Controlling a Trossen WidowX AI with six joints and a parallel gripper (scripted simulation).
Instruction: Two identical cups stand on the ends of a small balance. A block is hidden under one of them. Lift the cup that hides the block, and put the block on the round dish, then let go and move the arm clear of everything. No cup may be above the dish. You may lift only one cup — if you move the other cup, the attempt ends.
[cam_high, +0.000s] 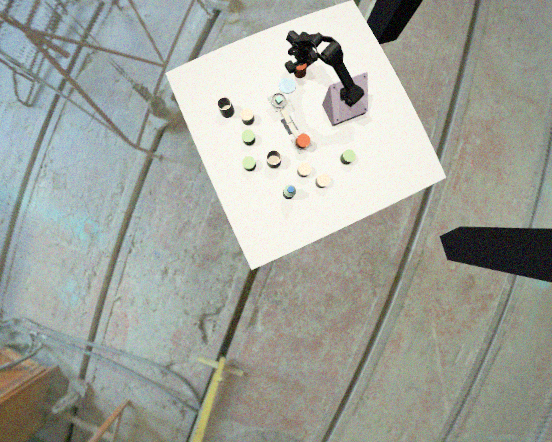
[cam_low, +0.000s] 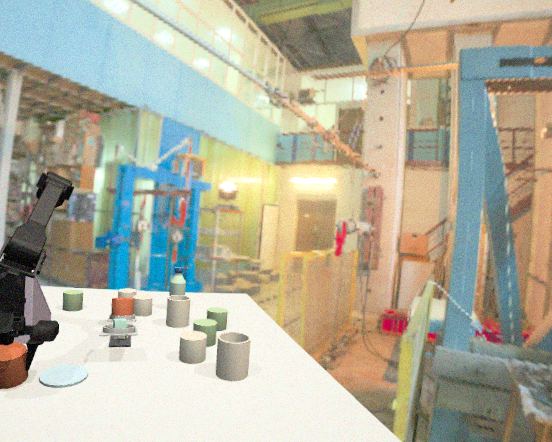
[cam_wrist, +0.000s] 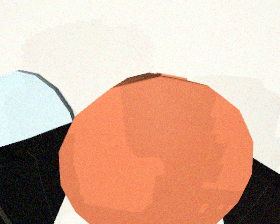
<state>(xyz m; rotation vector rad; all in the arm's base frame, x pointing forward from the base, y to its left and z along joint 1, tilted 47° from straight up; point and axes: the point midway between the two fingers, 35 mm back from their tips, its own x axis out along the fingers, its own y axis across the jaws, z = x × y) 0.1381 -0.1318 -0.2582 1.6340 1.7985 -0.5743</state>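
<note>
My gripper (cam_high: 301, 65) (cam_wrist: 153, 136) is shut on an orange-red cup (cam_high: 300, 72) (cam_low: 11, 366) (cam_wrist: 165, 135). The held cup is beside the round dish, low over or at the table top; its exact height is unclear. The pale blue dish (cam_high: 287, 85) (cam_low: 63, 375) (cam_wrist: 30, 105) is bare where visible; a finger hides part of it in the wrist view. A teal block (cam_high: 278, 101) (cam_low: 119, 323) sits uncovered on the dish-side pan of the balance (cam_high: 286, 117) (cam_low: 120, 342). The other orange-red cup (cam_high: 303, 140) (cam_low: 122, 305) stands on the far end.
Tall grey cups (cam_high: 226, 107) (cam_low: 233, 357) (cam_high: 273, 159) (cam_low: 178, 312), green cylinders (cam_high: 248, 136) (cam_high: 249, 163) (cam_high: 348, 156), beige cylinders (cam_high: 247, 117) (cam_high: 304, 170) (cam_high: 323, 180) and a bottle (cam_high: 289, 192) (cam_low: 178, 285) stand around the balance. The arm's mauve base (cam_high: 342, 112) is beside it.
</note>
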